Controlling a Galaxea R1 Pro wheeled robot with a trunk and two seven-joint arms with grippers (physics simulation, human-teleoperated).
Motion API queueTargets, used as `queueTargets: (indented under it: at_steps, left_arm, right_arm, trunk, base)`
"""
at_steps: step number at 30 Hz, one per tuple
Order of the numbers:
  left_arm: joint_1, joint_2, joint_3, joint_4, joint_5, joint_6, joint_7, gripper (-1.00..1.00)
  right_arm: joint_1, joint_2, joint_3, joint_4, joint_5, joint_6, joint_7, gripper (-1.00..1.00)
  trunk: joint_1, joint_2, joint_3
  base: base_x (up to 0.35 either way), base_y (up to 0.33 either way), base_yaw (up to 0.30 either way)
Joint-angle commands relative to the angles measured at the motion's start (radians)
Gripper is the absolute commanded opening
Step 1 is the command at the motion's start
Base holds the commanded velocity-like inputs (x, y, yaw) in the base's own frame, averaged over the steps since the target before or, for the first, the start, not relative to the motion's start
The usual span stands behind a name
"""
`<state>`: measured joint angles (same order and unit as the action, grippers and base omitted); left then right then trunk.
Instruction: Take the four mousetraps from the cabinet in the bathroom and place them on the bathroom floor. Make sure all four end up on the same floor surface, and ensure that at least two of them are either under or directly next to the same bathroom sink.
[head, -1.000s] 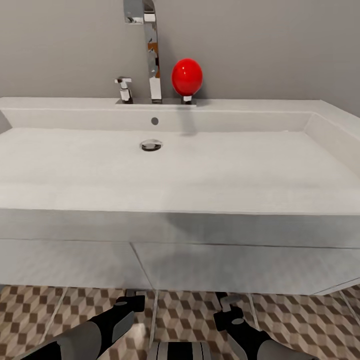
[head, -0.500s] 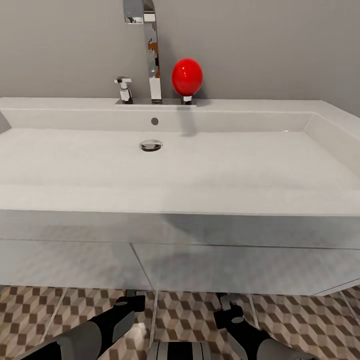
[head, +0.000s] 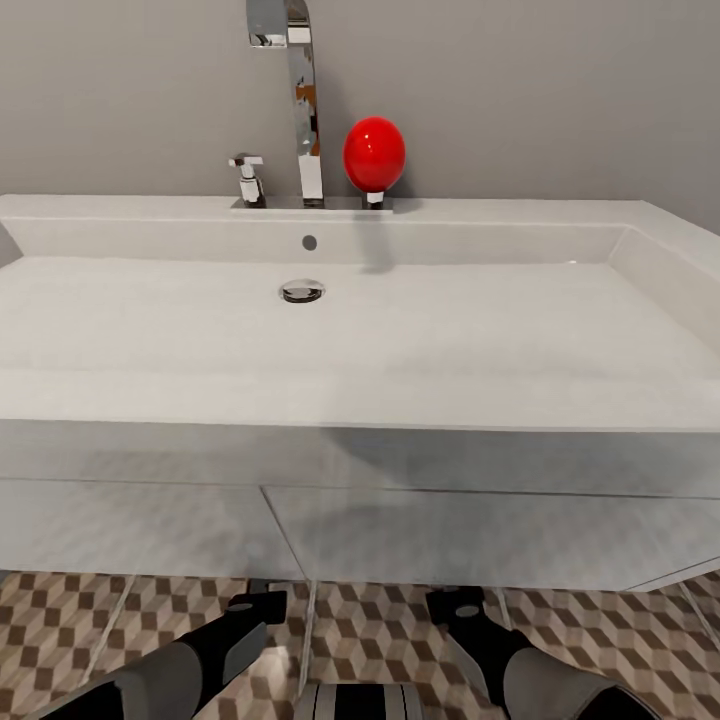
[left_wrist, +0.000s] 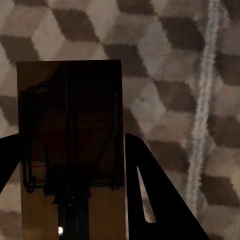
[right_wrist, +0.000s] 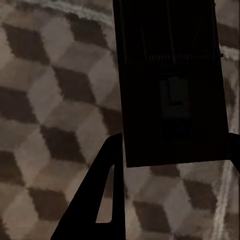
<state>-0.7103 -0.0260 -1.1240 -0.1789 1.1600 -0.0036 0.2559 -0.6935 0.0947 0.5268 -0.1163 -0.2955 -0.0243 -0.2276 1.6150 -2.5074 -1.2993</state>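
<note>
While both arms reach down below the front edge of the sink (head: 360, 340), each pincer has 1 mousetrap between its fingers. In the left wrist view, the left mousetrap (left_wrist: 70, 150) sits between the 2 dark fingers (left_wrist: 150, 200) of the left gripper (left_wrist: 70, 200), which touch its long sides; whether it hangs above or rests on the bathroom floor (left_wrist: 170, 60) cannot be told. It is a flat tan-brown wooden rectangle carrying a thin wire frame. In the right wrist view, the right mousetrap (right_wrist: 170, 85) lies between the fingers (right_wrist: 95, 200) of the right gripper (right_wrist: 170, 200); it appears very dark, with faint wire outlines. The nearer finger stands close to its long edge, but contact cannot be told.

In the head view, the left gripper (head: 255, 605) and right gripper (head: 455, 607) sit over the cube-patterned tiles (head: 380, 630), just in front of the white vanity. The basin holds only its chrome drain (head: 301, 290). At the back edge stand the chrome tap (head: 300, 100) and the red knob (head: 374, 153).
</note>
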Motion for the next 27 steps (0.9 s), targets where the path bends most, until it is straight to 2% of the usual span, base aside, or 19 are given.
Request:
queueTargets:
  at_steps: [1,4,12,27]
  left_arm:
    - [-0.001,-0.001,-0.008,-0.001,0.005,0.001,0.006,-1.0]
    - [-0.006,-0.008,-0.008,0.0,0.004,0.002,0.006,-1.0]
    - [-0.073,-0.022,-0.008,0.002,0.004,0.011,0.007,-1.0]
    - [-0.086,-0.027,-0.013,0.002,0.006,0.003,0.007,-1.0]
  right_arm:
    - [-0.001,0.0,0.008,0.001,-0.013,-0.003,-0.003,-1.0]
    - [-0.004,0.0,0.006,0.0,-0.015,-0.003,-0.004,-1.0]
    - [-0.044,-0.001,0.004,0.004,-0.022,-0.002,-0.004,-1.0]
    - [-0.046,-0.001,0.001,0.007,-0.02,-0.008,-0.002,-1.0]
  trunk:
    - [0.0,0.0,-0.001]
    - [0.0,0.0,-0.001]
    - [0.0,0.0,-0.001]
    - [0.0,0.0,-0.001]
  base:
    - [0.0,0.0,0.0]
    - [0.0,0.0,0.0]
    - [0.0,0.0,0.0]
    - [0.0,0.0,0.0]
